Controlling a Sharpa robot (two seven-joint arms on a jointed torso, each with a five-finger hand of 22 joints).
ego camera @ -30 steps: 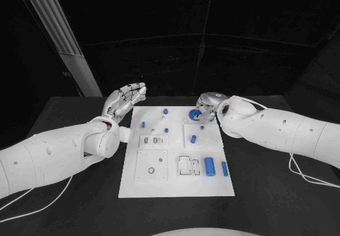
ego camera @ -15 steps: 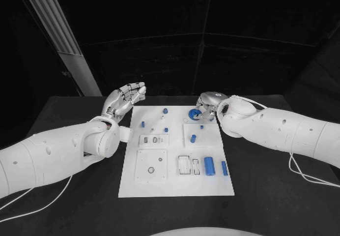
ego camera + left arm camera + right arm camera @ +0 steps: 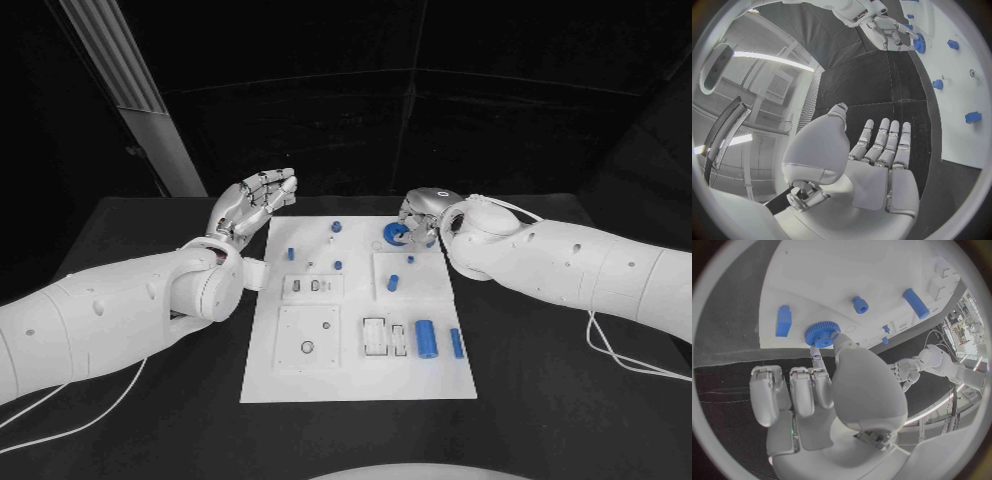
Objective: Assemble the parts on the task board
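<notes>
The white task board (image 3: pixel 361 370) lies in the middle of the black table. A blue gear (image 3: pixel 394 233) sits near its far right corner. My right hand (image 3: pixel 421 213) is over that corner and pinches the gear (image 3: pixel 822 333) between the thumb and a finger, the other fingers curled in beside it. My left hand (image 3: pixel 257 200) hovers off the board's far left corner, palm inward and fingers slightly bent and close together, holding nothing. The left wrist view shows this hand (image 3: pixel 879 165) with the right hand (image 3: pixel 886 30) and the gear (image 3: pixel 919 42) across the board (image 3: pixel 967 95).
A blue cylinder (image 3: pixel 426 336) and a thin blue bar (image 3: pixel 457 343) lie at the board's near right. Small blue pegs (image 3: pixel 336 226) stand on the far half, and a short blue block (image 3: pixel 391 283) near the middle. White insert plates (image 3: pixel 307 335) sit on the left. A grey post (image 3: pixel 137 100) stands at the back left.
</notes>
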